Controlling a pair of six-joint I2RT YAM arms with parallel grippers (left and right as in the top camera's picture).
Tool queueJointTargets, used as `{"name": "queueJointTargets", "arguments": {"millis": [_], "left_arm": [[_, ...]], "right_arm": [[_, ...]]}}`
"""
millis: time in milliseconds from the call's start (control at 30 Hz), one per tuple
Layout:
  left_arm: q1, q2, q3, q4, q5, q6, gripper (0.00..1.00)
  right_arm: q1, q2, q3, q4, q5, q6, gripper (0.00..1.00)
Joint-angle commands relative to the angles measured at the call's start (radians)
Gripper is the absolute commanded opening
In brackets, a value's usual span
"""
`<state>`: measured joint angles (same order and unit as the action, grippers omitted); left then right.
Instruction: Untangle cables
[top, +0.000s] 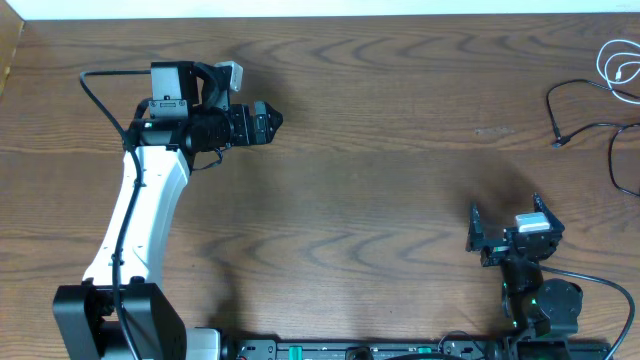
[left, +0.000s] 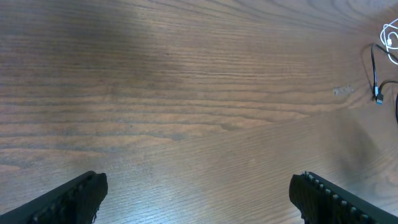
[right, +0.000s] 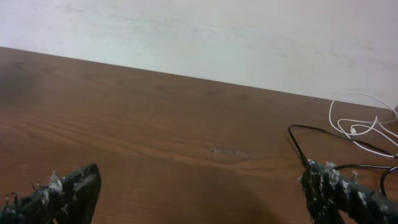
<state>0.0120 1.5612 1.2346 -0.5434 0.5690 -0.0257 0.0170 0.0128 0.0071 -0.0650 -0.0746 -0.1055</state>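
Note:
The thin black cable (top: 585, 128) lies at the far right of the table, its plug end (top: 558, 144) pointing left. The thin white cable (top: 618, 65) is looped near the back right corner, running off the right edge. Both show small in the left wrist view, black (left: 375, 74) and white (left: 392, 40), and in the right wrist view, black (right: 311, 134) and white (right: 357, 121). My left gripper (top: 272, 121) is open and empty at the back left, far from the cables. My right gripper (top: 505, 215) is open and empty near the front right, in front of the cables.
The wooden table (top: 380, 150) ends at a pale wall along the back (right: 217, 37). A small pale mark (top: 493, 131) sits on the wood left of the black plug. A thicker black robot wire (top: 600, 280) curls by the right arm's base.

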Motion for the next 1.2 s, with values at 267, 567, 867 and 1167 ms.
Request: {"name": "queueJointTargets", "arguments": {"millis": [267,567,867,1167], "left_arm": [[0.003,-0.019,0.006,-0.002,-0.006,0.003,0.99],[0.003,-0.019,0.006,-0.002,-0.023,0.003,0.99],[0.004,-0.064,0.006,0.000,-0.083,0.003,0.99],[0.005,-0.354,-0.102,0.030,-0.314,0.075,0.99]], "right_arm": [[0.006,-0.008,-0.002,-0.003,-0.007,0.014,0.99],[0.006,-0.008,-0.002,-0.003,-0.007,0.015,0.99],[0.006,-0.008,-0.002,-0.003,-0.007,0.014,0.99],[0.006,-0.008,-0.002,-0.003,-0.007,0.014,0.99]]}}
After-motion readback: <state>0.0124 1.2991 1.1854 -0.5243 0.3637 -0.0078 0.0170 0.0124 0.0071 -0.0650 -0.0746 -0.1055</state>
